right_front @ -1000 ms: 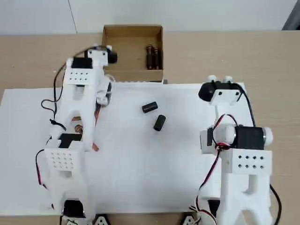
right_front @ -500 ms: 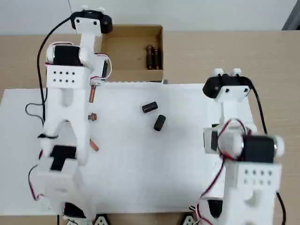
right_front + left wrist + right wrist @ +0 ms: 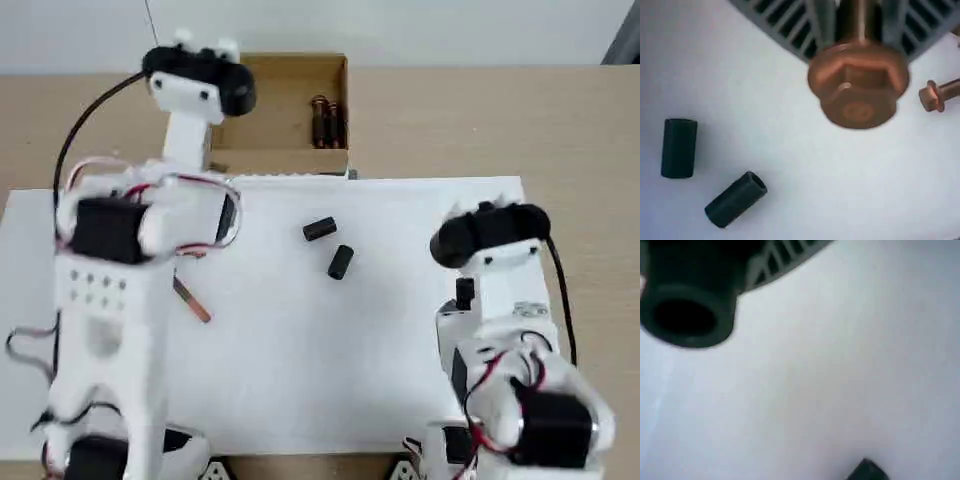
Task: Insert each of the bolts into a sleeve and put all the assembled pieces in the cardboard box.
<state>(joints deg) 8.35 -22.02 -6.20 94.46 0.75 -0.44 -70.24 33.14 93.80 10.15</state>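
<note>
Both arms have lifted: left tool [image 3: 860,22] at nine o'clock clenches a bolt [image 3: 858,87], right tool [image 3: 710,260] at three grasps a sleeve [image 3: 687,315]; square shaft to bore before pushing

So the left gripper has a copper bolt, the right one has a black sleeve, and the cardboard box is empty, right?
Not quite. The cardboard box is not empty: the high view shows assembled pieces lying by its right wall. The rest stands: the left gripper holds a copper bolt and the right gripper holds a black sleeve.
</note>
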